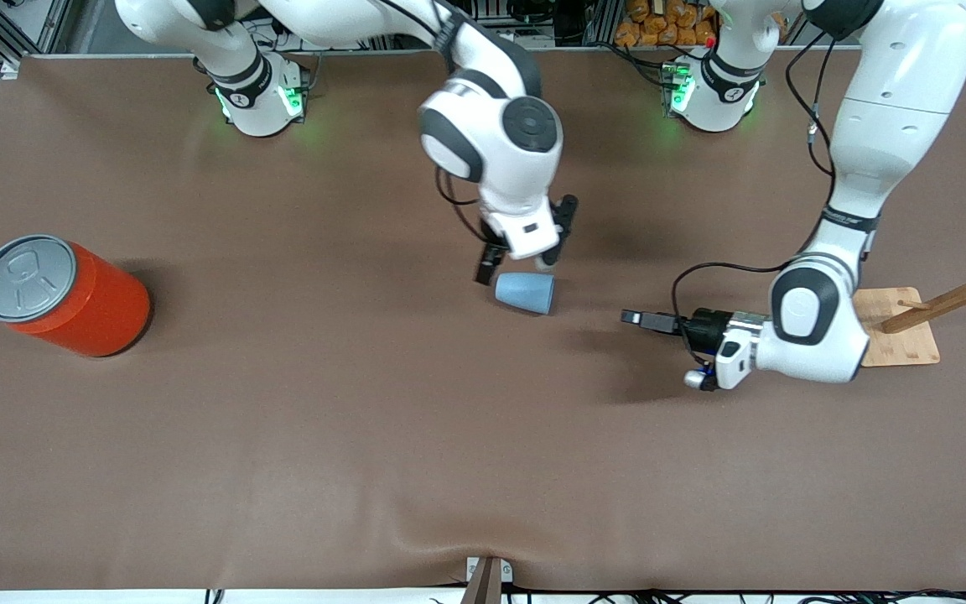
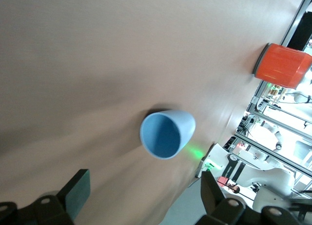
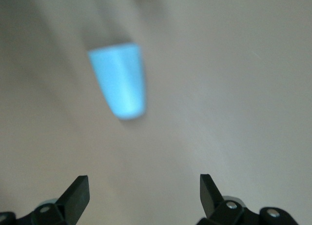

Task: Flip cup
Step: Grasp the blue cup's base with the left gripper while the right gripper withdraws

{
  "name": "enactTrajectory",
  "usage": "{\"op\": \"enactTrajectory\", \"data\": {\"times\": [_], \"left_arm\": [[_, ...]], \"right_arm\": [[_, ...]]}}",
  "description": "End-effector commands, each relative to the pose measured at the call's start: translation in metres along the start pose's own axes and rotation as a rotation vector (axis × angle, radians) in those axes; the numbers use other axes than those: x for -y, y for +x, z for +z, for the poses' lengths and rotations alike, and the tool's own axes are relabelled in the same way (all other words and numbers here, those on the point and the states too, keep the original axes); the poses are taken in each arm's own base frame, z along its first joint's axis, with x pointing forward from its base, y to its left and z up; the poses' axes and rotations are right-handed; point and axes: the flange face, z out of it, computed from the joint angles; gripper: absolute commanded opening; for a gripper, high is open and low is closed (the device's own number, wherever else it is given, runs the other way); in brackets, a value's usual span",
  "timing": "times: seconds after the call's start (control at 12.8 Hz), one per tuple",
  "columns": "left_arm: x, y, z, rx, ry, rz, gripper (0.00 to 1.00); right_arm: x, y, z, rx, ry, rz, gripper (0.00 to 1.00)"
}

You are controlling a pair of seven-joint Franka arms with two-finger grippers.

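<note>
The light-blue cup (image 1: 525, 294) lies on its side on the brown table near the middle, its open mouth turned toward the left arm's end. My right gripper (image 1: 516, 270) hangs open well above the cup, toward its narrow closed end. In the right wrist view the cup (image 3: 119, 81) lies ahead of the open right gripper (image 3: 144, 191). My left gripper (image 1: 641, 319) is low over the table, slanted downward and aimed at the cup's mouth from a short way off. In the left wrist view the cup's mouth (image 2: 165, 134) faces the open, empty left gripper (image 2: 144, 195).
A large orange can (image 1: 64, 294) with a grey pull-tab lid stands at the right arm's end of the table; it also shows in the left wrist view (image 2: 282, 65). A wooden rack on a flat base (image 1: 902, 327) stands at the left arm's end, beside the left arm's wrist.
</note>
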Motion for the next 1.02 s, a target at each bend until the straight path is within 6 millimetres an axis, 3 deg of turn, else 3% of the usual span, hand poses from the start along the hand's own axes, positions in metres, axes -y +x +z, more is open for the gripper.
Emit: {"op": "enactTrajectory", "data": {"times": [0.0, 0.16, 0.31, 0.39, 0.47, 0.71, 0.78, 0.94], "left_arm": [[-0.007, -0.006, 0.031, -0.017, -0.075, 0.030, 1.00], [-0.002, -0.012, 0.054, -0.031, -0.172, 0.064, 0.94], [0.006, -0.013, 0.078, -0.043, -0.229, 0.099, 0.94], [0.009, -0.013, 0.083, -0.059, -0.239, 0.108, 0.94], [0.012, -0.014, 0.092, -0.061, -0.243, 0.112, 0.94], [0.007, -0.015, 0.115, -0.083, -0.264, 0.111, 0.93], [0.007, -0.015, 0.124, -0.092, -0.270, 0.107, 0.92], [0.009, -0.017, 0.136, -0.098, -0.283, 0.105, 0.90]], "right_arm": [[-0.102, -0.081, -0.022, 0.068, 0.117, 0.167, 1.00], [-0.158, -0.132, -0.037, 0.076, 0.165, 0.271, 1.00], [-0.218, -0.188, -0.036, 0.095, 0.222, 0.384, 1.00], [-0.227, -0.212, -0.055, 0.087, 0.223, 0.415, 1.00], [-0.243, -0.233, -0.062, 0.076, 0.222, 0.455, 1.00], [-0.297, -0.295, -0.061, 0.045, 0.243, 0.582, 1.00], [-0.309, -0.314, -0.064, 0.033, 0.248, 0.615, 1.00], [-0.318, -0.352, -0.089, -0.024, 0.283, 0.733, 1.00]]}}
